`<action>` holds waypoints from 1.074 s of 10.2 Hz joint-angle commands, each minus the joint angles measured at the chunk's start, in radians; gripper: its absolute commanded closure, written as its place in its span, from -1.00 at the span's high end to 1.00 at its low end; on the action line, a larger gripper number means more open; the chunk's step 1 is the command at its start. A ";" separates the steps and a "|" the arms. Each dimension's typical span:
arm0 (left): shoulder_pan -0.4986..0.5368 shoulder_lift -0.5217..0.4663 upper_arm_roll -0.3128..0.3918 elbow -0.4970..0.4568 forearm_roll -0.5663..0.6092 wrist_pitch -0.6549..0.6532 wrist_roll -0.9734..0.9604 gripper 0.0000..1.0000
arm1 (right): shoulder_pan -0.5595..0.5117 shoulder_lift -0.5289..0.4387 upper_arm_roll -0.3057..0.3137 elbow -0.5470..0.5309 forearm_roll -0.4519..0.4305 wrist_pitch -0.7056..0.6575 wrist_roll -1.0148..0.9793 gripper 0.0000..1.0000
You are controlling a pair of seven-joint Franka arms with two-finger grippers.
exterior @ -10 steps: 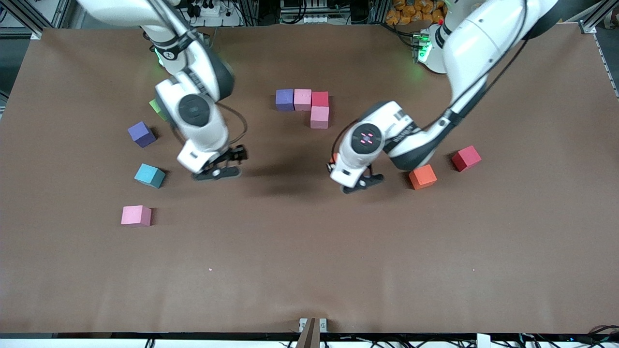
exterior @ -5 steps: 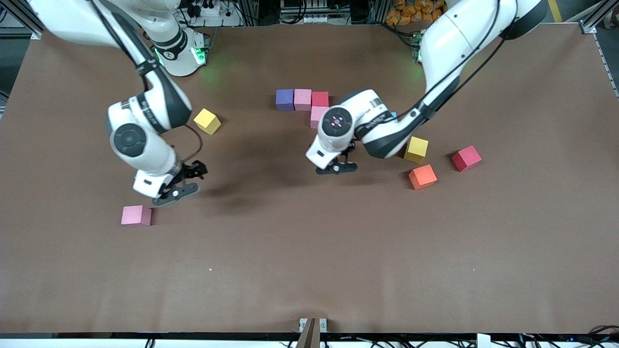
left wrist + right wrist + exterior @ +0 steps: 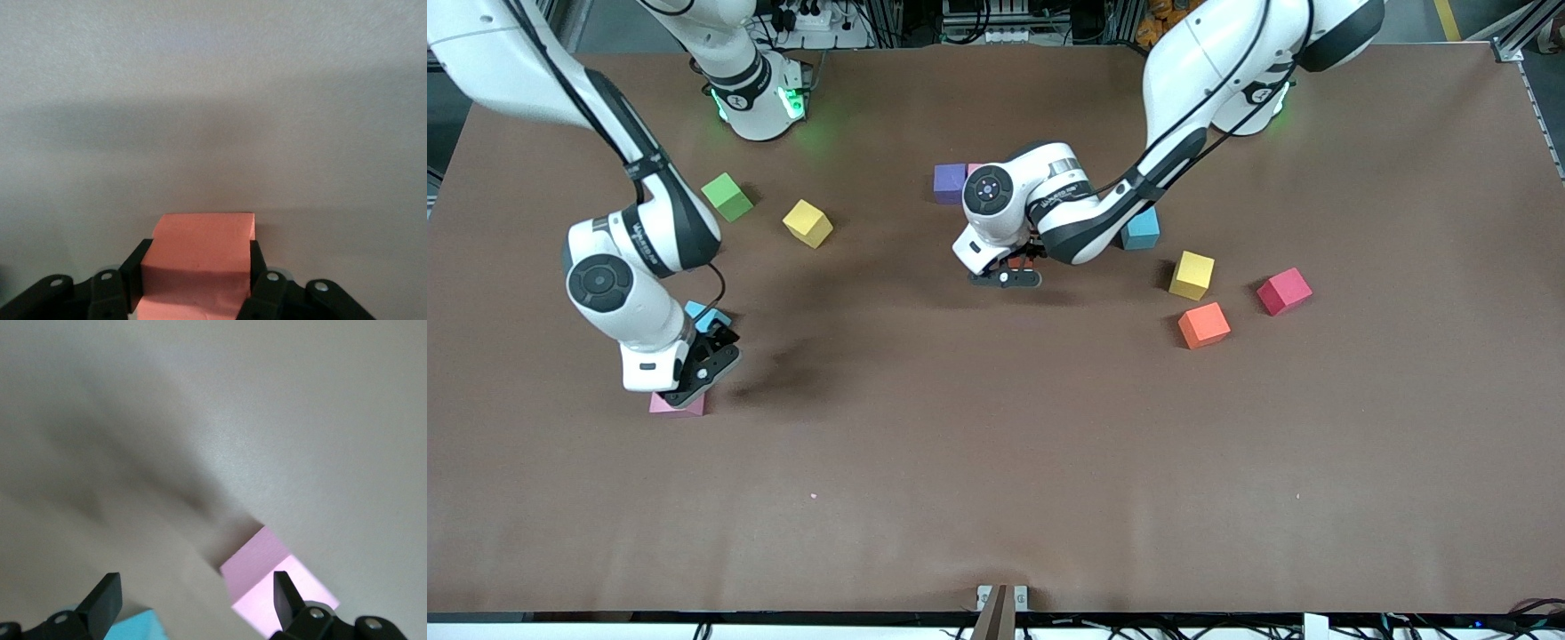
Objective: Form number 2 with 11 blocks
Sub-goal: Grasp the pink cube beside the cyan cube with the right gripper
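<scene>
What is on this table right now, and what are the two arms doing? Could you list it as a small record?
left gripper: shut on an orange block, near the started row
right gripper: open, over the lone pink block
started row: purple block showing, the rest hidden by the left arm
loose blocks at left arm's end: blue, yellow, orange, red
loose blocks at right arm's end: green, yellow, blue

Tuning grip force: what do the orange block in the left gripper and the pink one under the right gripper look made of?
Orange block, between the left gripper's fingers: likely foam, matte, no glare, soft edges. Pink block under the open right gripper: same flat, glare-free look, probably foam too.
</scene>
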 commanded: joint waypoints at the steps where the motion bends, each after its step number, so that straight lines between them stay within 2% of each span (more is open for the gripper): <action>1: -0.009 0.000 0.017 0.001 0.023 -0.011 0.006 -1.00 | -0.040 0.074 0.016 0.127 0.000 -0.019 -0.340 1.00; 2: -0.010 -0.001 0.017 -0.001 0.023 -0.011 0.002 -1.00 | -0.040 0.088 0.001 0.157 0.035 -0.019 -0.453 1.00; 5: -0.012 -0.001 0.017 0.001 0.023 -0.011 -0.006 -1.00 | 0.003 0.100 -0.108 0.169 0.132 -0.016 -0.810 1.00; 6: -0.013 -0.001 0.017 0.005 0.021 -0.011 -0.008 -1.00 | -0.003 0.132 -0.115 0.184 0.173 -0.011 -0.968 1.00; 7: -0.013 -0.001 0.017 0.007 0.020 -0.011 -0.009 -1.00 | 0.006 0.169 -0.135 0.230 0.261 -0.022 -1.064 1.00; 8: -0.013 0.000 0.017 0.009 0.017 -0.011 -0.009 -1.00 | 0.030 0.183 -0.178 0.243 0.325 -0.036 -1.136 1.00; 11: -0.013 -0.001 0.017 0.012 0.009 -0.011 -0.011 -1.00 | 0.041 0.184 -0.188 0.246 0.344 -0.094 -1.134 1.00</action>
